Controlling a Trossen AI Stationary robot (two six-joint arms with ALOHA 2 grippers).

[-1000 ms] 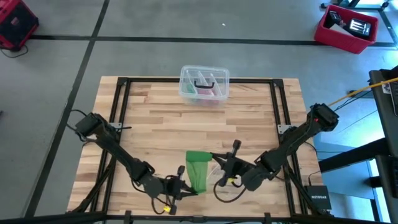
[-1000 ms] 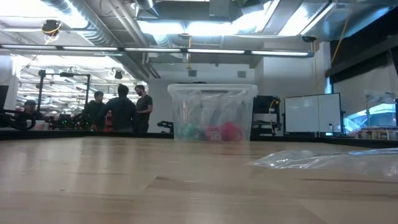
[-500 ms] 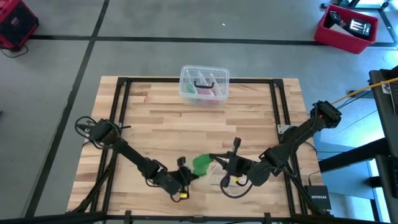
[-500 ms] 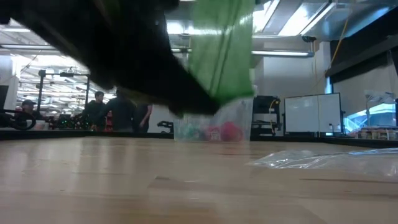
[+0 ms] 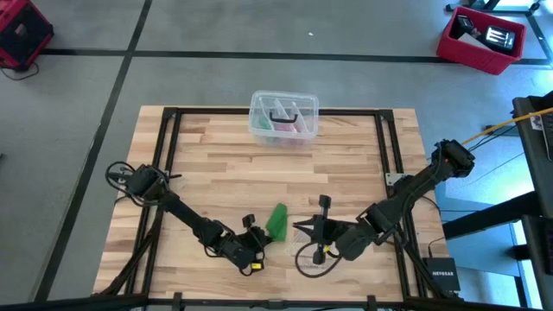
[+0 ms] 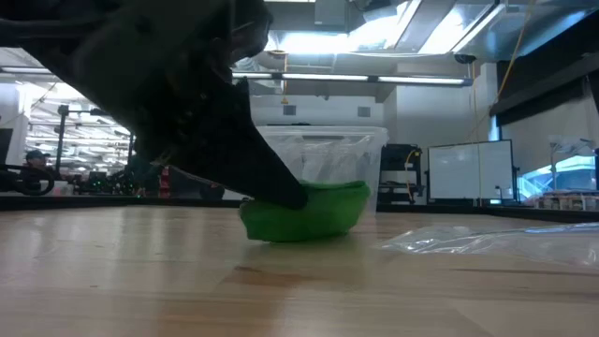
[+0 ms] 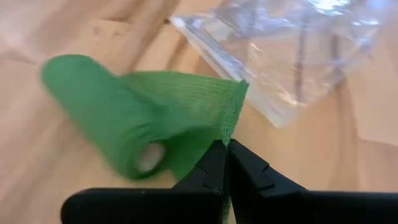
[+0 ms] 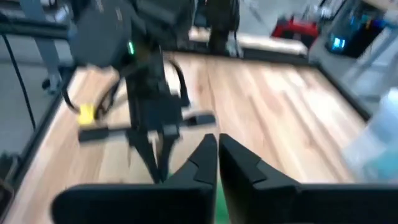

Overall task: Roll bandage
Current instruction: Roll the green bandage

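**Bandage part-rolled at front of table, L claw pinching its free end**

- Bandage (image 5: 276, 221): bright green, lies on the wooden table (image 5: 216, 173) near the front edge, approx. centre, between the two grippers. L wrist view shows it best: a loose roll w/ open core visible at one end (image 7: 109, 124), a flat tail coming off it toward the fingers.
- L gripper (image 5: 257, 241): just beside bandage on its left side. Fingers clenched tight, no gap in L wrist view; tail edge sits right at the tips (image 7: 225, 144), so grasping the bandage tail. Contact itself partly covered by the fingers.
- R gripper (image 5: 301, 228): just right of bandage, pointing toward it. Fingers (image 8: 239, 163) look pressed together in R wrist view, nothing seen between them; tips visible near mid-frame. Only a thin green sliver shows there. Touching bandage or not: can't tell.
- Low view: L arm is a big dark blur over the upper left, hides part of the bandage (image 6: 309, 211) and some of the clear plastic box (image 6: 328, 154) behind it.
- Clear plastic bag (image 7: 298, 50) lies flat just beside the bandage; seen in low view at right (image 6: 487, 241), hard to pick out from above.
- Box (image 5: 283, 117) at back edge, centre, well apart from bandage; contents pink/dark, not resolvable.
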